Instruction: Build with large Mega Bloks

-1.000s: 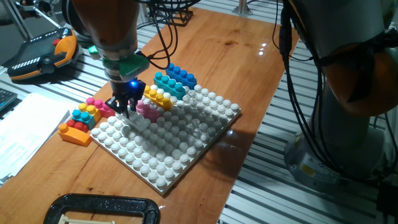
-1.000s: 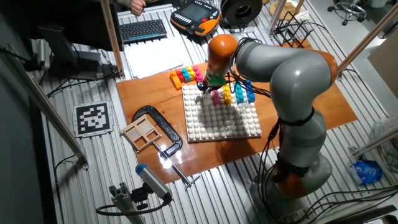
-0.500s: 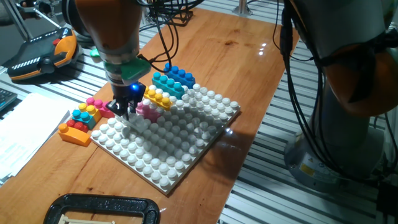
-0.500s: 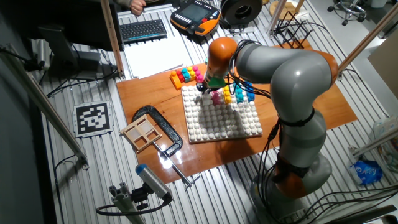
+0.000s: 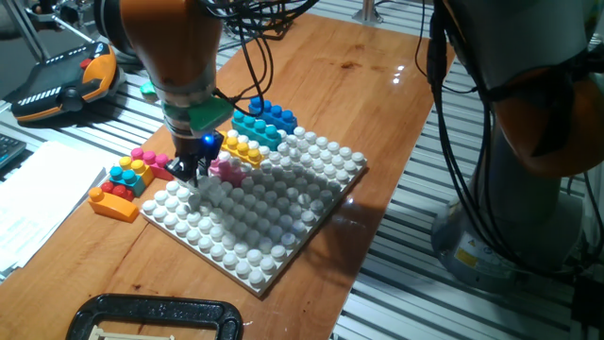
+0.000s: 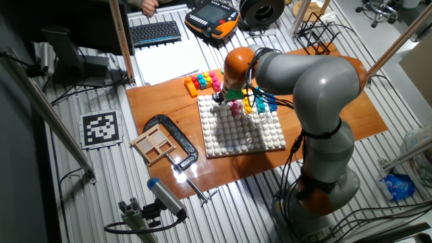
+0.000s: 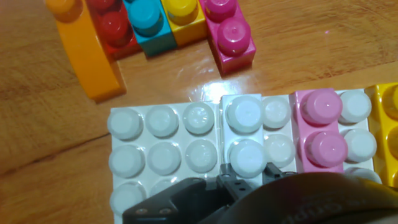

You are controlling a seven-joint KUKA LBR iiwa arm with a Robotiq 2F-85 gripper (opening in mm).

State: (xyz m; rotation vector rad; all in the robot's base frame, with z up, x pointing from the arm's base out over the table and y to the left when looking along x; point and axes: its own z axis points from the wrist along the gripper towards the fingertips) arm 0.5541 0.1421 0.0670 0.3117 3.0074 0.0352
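Mega Bloks: pink brick [image 5: 225,169] seated on baseplate [image 5: 274,236] beside yellow [image 5: 242,148]; cyan [image 5: 257,126] and blue [image 5: 275,112] behind.
One fixed view: claw [image 5: 194,171] low at plate edge, likely pressing; spare bricks [image 5: 123,181] on bench [image 5: 321,76].
Other fixed view: arm [image 6: 297,74] hides claw.
Hand view: white brick [image 7: 244,134] under claw; jaw gap unclear, possibly gripping it.

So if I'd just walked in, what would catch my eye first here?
Probably the big orange and grey arm bent low over the white studded baseplate, its gripper down at the plate's back corner. Next, the bright bricks: a pink one by the gripper, and a colourful cluster on the wooden table just off the plate.
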